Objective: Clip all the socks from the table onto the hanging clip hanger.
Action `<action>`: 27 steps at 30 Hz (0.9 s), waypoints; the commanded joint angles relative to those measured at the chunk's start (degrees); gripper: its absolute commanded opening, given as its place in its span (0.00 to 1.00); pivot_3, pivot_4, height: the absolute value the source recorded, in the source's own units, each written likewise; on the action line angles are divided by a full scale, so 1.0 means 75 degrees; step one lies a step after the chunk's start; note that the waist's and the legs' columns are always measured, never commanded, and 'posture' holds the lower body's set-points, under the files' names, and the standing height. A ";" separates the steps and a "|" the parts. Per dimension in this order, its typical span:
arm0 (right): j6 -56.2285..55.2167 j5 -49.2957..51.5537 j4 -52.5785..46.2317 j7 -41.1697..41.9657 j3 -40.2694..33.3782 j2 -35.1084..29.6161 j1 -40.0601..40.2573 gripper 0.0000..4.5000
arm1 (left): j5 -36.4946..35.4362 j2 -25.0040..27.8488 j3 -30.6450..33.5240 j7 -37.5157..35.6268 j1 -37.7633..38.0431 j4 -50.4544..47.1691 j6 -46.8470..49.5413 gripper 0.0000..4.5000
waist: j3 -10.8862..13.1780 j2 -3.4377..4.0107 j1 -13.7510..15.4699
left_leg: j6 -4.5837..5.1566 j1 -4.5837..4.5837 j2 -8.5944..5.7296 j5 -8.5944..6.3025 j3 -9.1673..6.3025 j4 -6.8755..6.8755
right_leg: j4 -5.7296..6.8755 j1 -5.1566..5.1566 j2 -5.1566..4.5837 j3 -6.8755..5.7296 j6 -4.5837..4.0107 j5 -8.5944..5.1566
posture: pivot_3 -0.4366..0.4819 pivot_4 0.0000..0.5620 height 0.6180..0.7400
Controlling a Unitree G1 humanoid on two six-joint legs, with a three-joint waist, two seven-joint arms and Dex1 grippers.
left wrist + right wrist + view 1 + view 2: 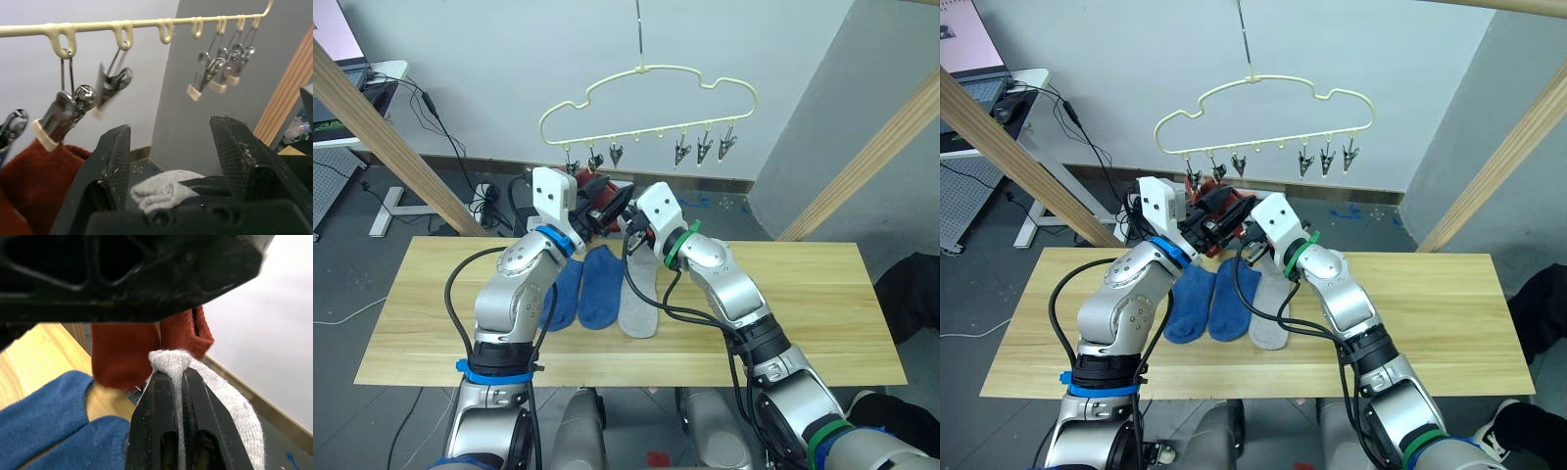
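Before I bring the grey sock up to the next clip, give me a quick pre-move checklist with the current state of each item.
1. Right end effector grip on the soft light grey knit sock: ok, fingers shut on a bunched fold.
2. Left end effector ready to work a clip: ok, fingers open just below the pale-yellow wire clip hanger.
3. Free small silver clips: ok, several hang empty.
4. Rust-red knit socks: ok, hanging; one sits in a clip in the left wrist view.
5. Remaining work on the light wooden plank table: two blue knit socks and a second light grey sock lie there.
6. Which clip is the target: cannot tell.
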 commanded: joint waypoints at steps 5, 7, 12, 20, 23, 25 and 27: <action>0.1344 0.0230 -0.2474 0.0836 -0.0333 -0.1169 0.0583 0.00 | 0.0169 0.0042 -0.0154 -0.0072 0.0315 -0.0629 -0.0302 0.63 | 0.0001 0.0001 0.0005 | 0.0000 -0.0001 0.0000 0.0000 0.0000 -0.0002 | -0.0002 0.0000 0.0000 0.0000 0.0000 0.0000 | 0.24 0.51 0.58; 0.2028 0.0423 -0.3134 0.1070 -0.0474 -0.1530 0.0799 0.00 | 0.0266 0.0072 -0.0232 -0.0117 0.0421 -0.0700 -0.0406 0.63 | 0.0000 0.0000 0.0023 | 0.0000 -0.0002 -0.0001 0.0000 0.0000 -0.0001 | -0.0005 0.0003 0.0000 0.0001 0.0000 0.0000 | 0.24 0.52 0.58; 0.3342 0.0722 -0.4209 0.1508 -0.0682 -0.2540 0.1478 0.00 | 0.0354 0.0066 -0.0282 -0.0123 0.0542 -0.0746 -0.0539 0.63 | 0.0000 0.0000 0.0018 | 0.0001 0.0000 0.0000 -0.0001 -0.0001 -0.0001 | -0.0004 0.0002 0.0000 0.0000 0.0001 -0.0001 | 0.23 0.52 0.58; 0.3208 0.0529 -0.3772 0.1512 -0.0189 -0.3151 0.2546 0.00 | 0.0517 0.0079 -0.0409 -0.0183 0.0625 -0.0673 -0.0714 0.63 | 0.0000 0.0000 -0.0037 | 0.0002 0.0002 0.0000 0.0000 0.0004 0.0001 | -0.0006 0.0003 0.0000 0.0008 0.0002 -0.0002 | 0.23 0.52 0.58; 0.3066 0.0415 -0.3589 0.1386 0.0071 -0.2973 0.2561 0.00 | 0.0586 0.0102 -0.0430 -0.0177 0.0606 -0.0635 -0.0785 0.63 | 0.0000 0.0000 -0.0032 | 0.0002 0.0004 0.0000 0.0001 0.0003 0.0001 | -0.0005 0.0003 0.0000 0.0008 0.0003 -0.0003 | 0.23 0.52 0.58; 0.2888 0.0304 -0.3423 0.1373 0.0272 -0.2961 0.2617 0.00 | 0.0624 0.0096 -0.0437 -0.0176 0.0592 -0.0602 -0.0815 0.63 | 0.0000 0.0000 -0.0015 | 0.0002 0.0004 0.0000 0.0001 0.0003 0.0003 | -0.0006 0.0004 0.0000 0.0007 0.0004 -0.0004 | 0.23 0.51 0.58; 0.2631 0.0165 -0.3141 0.1300 0.0428 -0.2946 0.2704 0.12 | 0.0681 0.0077 -0.0451 -0.0173 0.0585 -0.0579 -0.0854 0.64 | 0.0000 -0.0001 -0.0008 | 0.0002 0.0003 0.0000 0.0001 0.0003 0.0002 | -0.0008 0.0004 0.0000 0.0007 0.0003 -0.0003 | 0.23 0.51 0.58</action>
